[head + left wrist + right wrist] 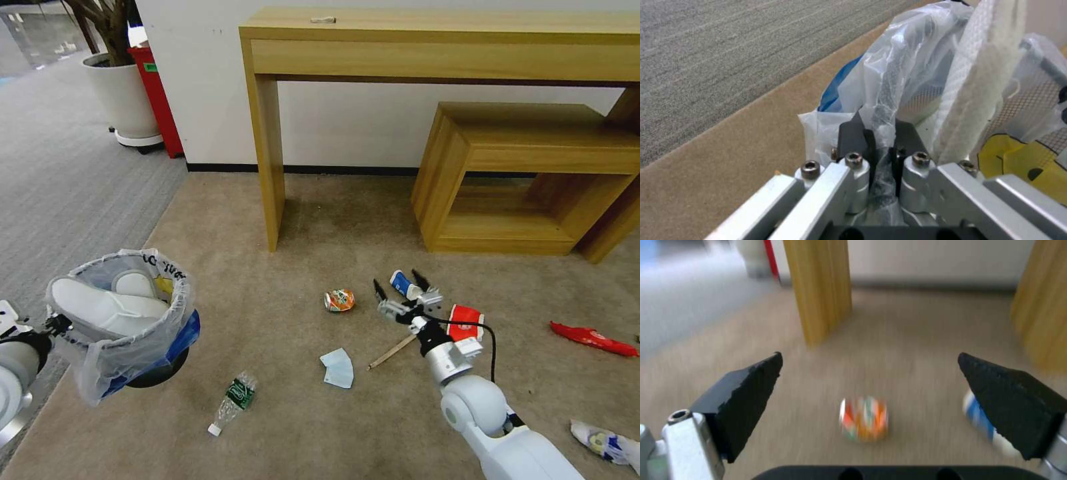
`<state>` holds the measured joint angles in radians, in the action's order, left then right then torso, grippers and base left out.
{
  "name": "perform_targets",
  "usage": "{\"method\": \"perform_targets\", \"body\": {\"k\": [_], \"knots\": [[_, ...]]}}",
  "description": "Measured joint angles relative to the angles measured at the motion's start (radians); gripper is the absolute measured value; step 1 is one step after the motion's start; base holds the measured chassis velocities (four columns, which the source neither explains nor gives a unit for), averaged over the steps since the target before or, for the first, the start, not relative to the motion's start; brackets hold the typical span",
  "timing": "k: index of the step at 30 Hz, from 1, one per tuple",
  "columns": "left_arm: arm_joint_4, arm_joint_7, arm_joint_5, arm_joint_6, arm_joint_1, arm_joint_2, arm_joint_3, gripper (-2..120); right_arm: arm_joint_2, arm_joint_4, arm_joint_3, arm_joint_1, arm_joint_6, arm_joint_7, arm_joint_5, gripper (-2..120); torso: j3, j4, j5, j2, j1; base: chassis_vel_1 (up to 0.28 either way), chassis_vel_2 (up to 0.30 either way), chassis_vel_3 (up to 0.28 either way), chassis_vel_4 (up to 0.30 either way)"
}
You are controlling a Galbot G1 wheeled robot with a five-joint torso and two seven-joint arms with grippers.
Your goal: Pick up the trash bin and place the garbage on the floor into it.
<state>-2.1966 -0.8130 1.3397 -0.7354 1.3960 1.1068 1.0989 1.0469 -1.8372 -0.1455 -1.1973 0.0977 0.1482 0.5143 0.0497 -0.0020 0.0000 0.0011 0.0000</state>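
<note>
My left gripper holds the trash bin off the floor at the left, shut on its bag-lined rim. A white slipper and a yellow wrapper lie inside it. My right gripper hangs open low over the carpet. A crushed can lies just to its left and shows between the open fingers in the right wrist view. A blue-and-white paper cup lies by its right finger. On the floor lie a wooden stick, a blue mask, a crushed bottle and a red-and-white wrapper.
A tall wooden console table stands against the wall, with a low wooden table under it. A red wrapper and a white wrapper lie at the right. A potted plant stands at the back left on grey carpet.
</note>
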Motion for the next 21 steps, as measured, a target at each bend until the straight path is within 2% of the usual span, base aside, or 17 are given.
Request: {"method": "perform_targets", "body": {"k": [1,4,5,7,9,10,13,14,17,21], "knots": [[0.0,0.0,0.0,0.0,0.0,0.0,0.0,2,0.0,0.0,0.0,0.0,0.0,0.0,0.0,100,0.0,0.0,0.0,0.0,0.0,0.0,0.0,0.0,0.0],[0.0,-0.001,-0.003,0.0,-0.001,0.0,0.0,2,-0.002,-0.019,0.065,0.039,0.146,0.06,0.116,100,0.0,0.0,-0.0001,0.0,0.0,0.0,0.0,0.0,0.0],[0.0,-0.001,-0.003,0.0,-0.001,0.0,0.0,2,-0.002,-0.019,0.065,0.039,0.146,0.06,0.116,100,0.0,0.0,-0.0001,0.0,0.0,0.0,0.0,0.0,0.0],[0.003,-0.001,-0.01,0.0,-0.004,0.003,-0.001,2,0.002,-0.034,0.11,0.065,0.223,0.092,0.24,100,0.0,0.0,-0.0002,0.0,0.0,0.0,0.0,0.0,0.0],[0.004,-0.001,-0.011,0.0,-0.004,0.003,-0.001,2,0.005,-0.037,0.12,0.071,0.237,0.105,0.265,100,0.0,0.0,-0.0002,0.0,0.0,0.0,0.0,0.0,0.0],[0.005,-0.001,-0.016,0.0,-0.006,0.006,-0.005,2,0.022,-0.048,0.165,0.097,0.301,0.174,0.368,100,0.0,0.0001,-0.0002,0.0,0.0,0.0,0.0,0.0,0.0],[0.005,-0.002,-0.02,0.0,-0.009,0.008,-0.01,2,0.081,-0.04,0.257,0.153,0.387,0.306,0.475,100,0.0,0.0,-0.0003,0.0,0.0,0.0,0.0,0.0,0.0],[0.005,-0.002,-0.02,0.0,-0.009,0.008,-0.01,2,0.081,-0.04,0.257,0.153,0.387,0.306,0.475,100,0.0,0.0,-0.0003,0.0,0.0,0.0,0.0,0.0,0.0],[0.003,-0.002,-0.021,0.0,-0.009,0.008,-0.01,2,0.151,-0.003,0.335,0.204,0.431,0.412,0.543,100,0.0,0.0002,-0.0003,0.0,0.0,0.0,0.0,0.0,0.0],[-0.001,-0.003,-0.021,0.0,-0.009,0.008,-0.01,2,0.193,0.025,0.383,0.237,0.446,0.481,0.612,100,0.0,0.0001,-0.0003,0.0,0.0,0.0,0.0,0.0,0.0]]}}
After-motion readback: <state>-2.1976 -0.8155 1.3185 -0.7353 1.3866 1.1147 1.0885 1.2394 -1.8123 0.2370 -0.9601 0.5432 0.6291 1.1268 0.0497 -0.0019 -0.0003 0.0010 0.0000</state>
